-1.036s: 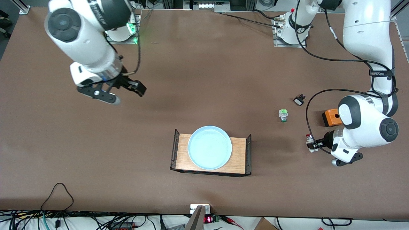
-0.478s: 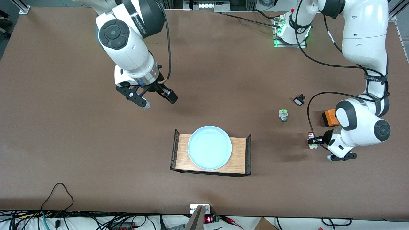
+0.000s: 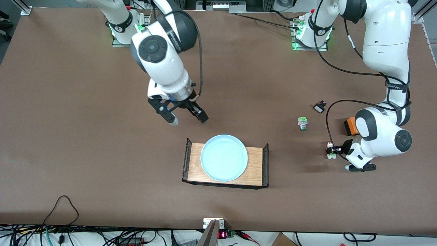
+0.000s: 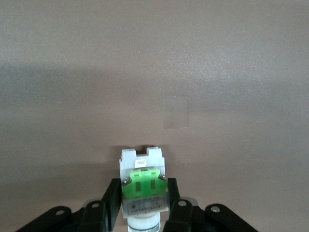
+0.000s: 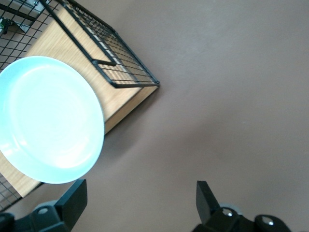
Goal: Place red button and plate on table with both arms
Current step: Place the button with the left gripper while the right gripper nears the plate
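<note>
Two white Franka arms work over a large flat brown matte desk (image 3: 68, 143). The left gripper (image 3: 332, 151), low over the desk toward the left arm's end, has its jaws pinched on the small push-button switch with a silver-white body and bright green block (image 4: 143, 186); in the front view the red button (image 3: 329, 150) shows as a small red-and-white piece at the jaw tips, and whether it touches the desk cannot be told. The left wrist view shows the two black fingers (image 4: 112, 203) pressed against either side of its green block, bare desk ahead of it.

The right gripper (image 3: 187, 118) hangs with its jaws spread wide and holding nothing, over bare desk just beside the tray's end nearest the robots' bases. The round pale blue plate with a shallow raised rim (image 3: 224, 158) lies flat on a small wooden tray with black wire mesh ends (image 3: 256, 164), at mid-desk. The right wrist view looks down on the plate's edge (image 5: 48, 121) and one corner of the tray (image 5: 128, 99).

Farther from the front camera than the held button sit a small green-and-white switch (image 3: 302, 123), a small black-and-white part (image 3: 319, 107), and an orange box (image 3: 350, 126) partly hidden by the left arm's wrist. The three lie apart from one another.
</note>
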Controlling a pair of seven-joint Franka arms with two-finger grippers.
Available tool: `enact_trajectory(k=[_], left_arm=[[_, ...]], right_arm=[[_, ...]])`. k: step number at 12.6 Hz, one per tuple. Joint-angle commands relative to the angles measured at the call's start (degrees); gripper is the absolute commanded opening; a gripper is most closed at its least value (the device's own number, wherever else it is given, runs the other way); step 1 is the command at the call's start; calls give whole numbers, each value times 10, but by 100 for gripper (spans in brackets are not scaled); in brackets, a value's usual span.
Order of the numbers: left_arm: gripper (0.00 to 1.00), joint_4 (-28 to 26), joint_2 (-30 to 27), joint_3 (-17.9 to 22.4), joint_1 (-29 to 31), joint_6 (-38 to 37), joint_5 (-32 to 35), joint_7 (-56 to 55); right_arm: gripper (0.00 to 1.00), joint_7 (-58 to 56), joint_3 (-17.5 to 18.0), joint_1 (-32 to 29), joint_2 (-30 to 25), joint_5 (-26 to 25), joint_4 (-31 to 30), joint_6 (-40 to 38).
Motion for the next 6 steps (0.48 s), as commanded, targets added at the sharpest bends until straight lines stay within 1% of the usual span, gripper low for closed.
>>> enact_trajectory(k=[1, 3, 6], left_arm=[[61, -2, -5, -3, 4, 4, -19, 21], [100, 0, -9, -2, 4, 2, -18, 20], [100, 2, -28, 1, -3, 1, -9, 10]], right_arm=[[100, 16, -10, 2, 38, 6, 50, 15], [100, 16, -10, -3, 57, 7, 52, 53], [100, 39, -10, -2, 86, 6, 52, 118]])
